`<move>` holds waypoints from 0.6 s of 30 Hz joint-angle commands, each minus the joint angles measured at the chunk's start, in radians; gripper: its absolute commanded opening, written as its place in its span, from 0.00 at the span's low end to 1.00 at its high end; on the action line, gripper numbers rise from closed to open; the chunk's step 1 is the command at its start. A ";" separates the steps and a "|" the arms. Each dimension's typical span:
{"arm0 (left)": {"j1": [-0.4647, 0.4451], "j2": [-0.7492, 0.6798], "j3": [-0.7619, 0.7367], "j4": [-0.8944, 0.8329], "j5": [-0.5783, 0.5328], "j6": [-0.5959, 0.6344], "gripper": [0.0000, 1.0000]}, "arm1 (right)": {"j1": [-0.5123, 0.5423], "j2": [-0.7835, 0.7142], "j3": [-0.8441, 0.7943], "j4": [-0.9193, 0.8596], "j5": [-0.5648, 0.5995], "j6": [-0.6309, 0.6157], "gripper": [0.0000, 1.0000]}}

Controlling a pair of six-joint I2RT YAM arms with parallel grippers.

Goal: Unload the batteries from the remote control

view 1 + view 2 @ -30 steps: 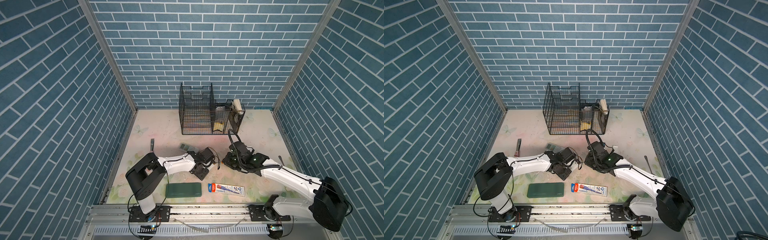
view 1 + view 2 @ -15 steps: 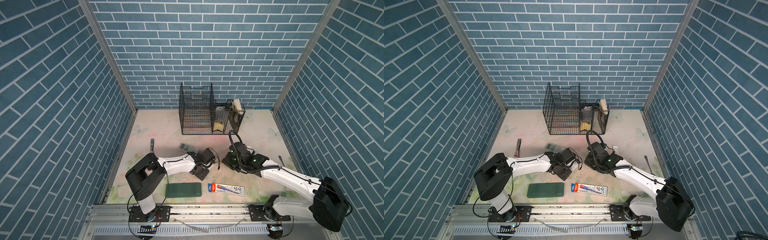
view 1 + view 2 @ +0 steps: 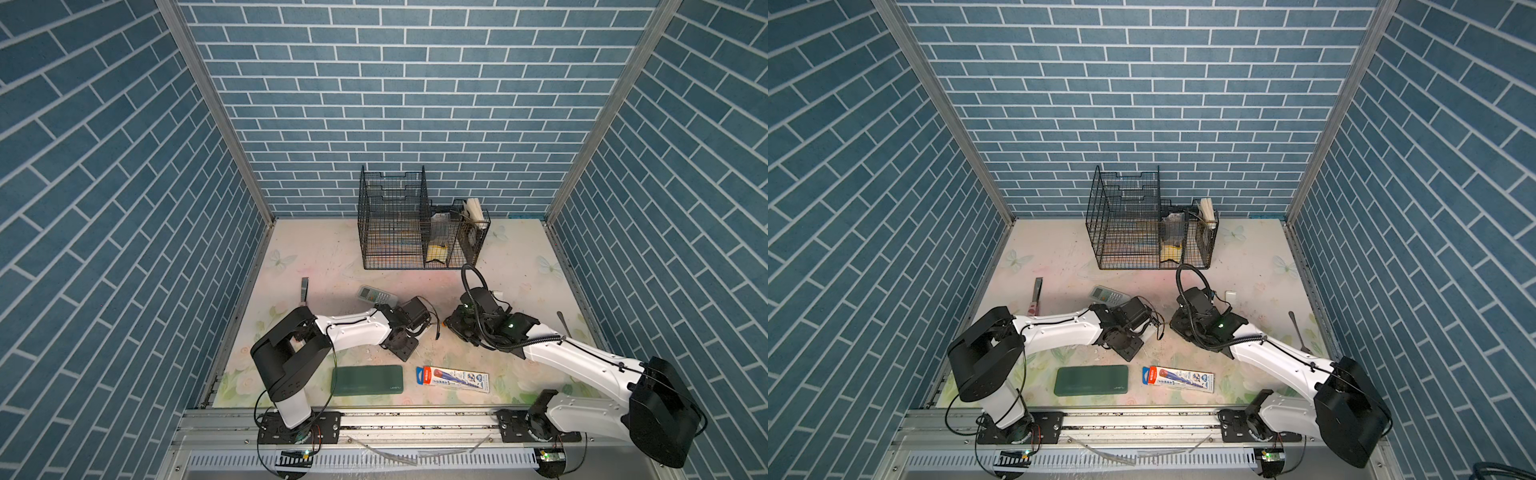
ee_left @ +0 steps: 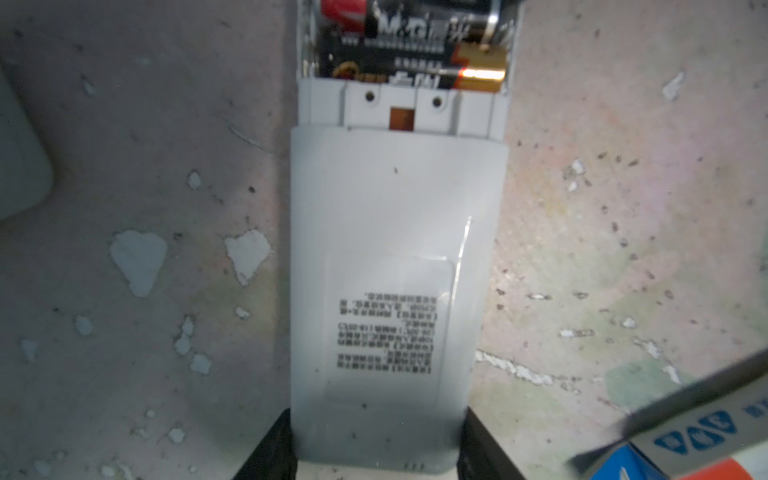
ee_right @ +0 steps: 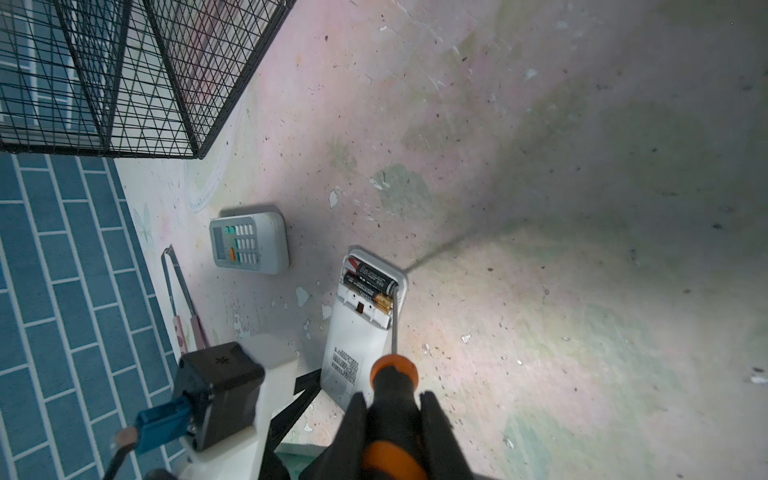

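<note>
In both top views the two wrists crowd together near the middle of the table (image 3: 332, 257), toward its front edge, and they hide the remote control (image 4: 395, 249) and the batteries (image 5: 372, 282), so only the wrist views show them. The left gripper (image 4: 376, 428) pinches the remote control by its long sides at the end away from the open compartment. Only the tips of its black fingers (image 4: 270, 449) enter the left wrist view. Two batteries lie side by side in that compartment. The farther one is cut off by the edge of the left wrist view, and the letters "M&G" can be read on it. The right gripper (image 5: 392, 411) is clamped on the orange-and-black handle of the screwdriver (image 5: 392, 382). Its thin shaft runs along the remote's side to the end of the farther battery, and whether the tip touches cannot be told. A second remote (image 5: 248, 243) lies face up just beside, toward the wire basket (image 3: 415, 224) at the back edge. A blue-and-white carton (image 4: 685, 436) is cropped and out of focus in the left wrist view. Compared with a second ago, both arms hold almost the same pose and nothing on the table has visibly shifted.
</note>
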 commanded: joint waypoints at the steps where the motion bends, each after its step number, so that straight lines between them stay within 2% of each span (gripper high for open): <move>1: -0.021 0.034 -0.038 -0.001 0.022 0.046 0.31 | 0.012 -0.014 -0.022 0.075 0.000 0.039 0.00; 18: -0.037 0.050 -0.044 -0.001 0.020 0.044 0.29 | 0.008 -0.059 -0.016 0.103 0.026 0.026 0.00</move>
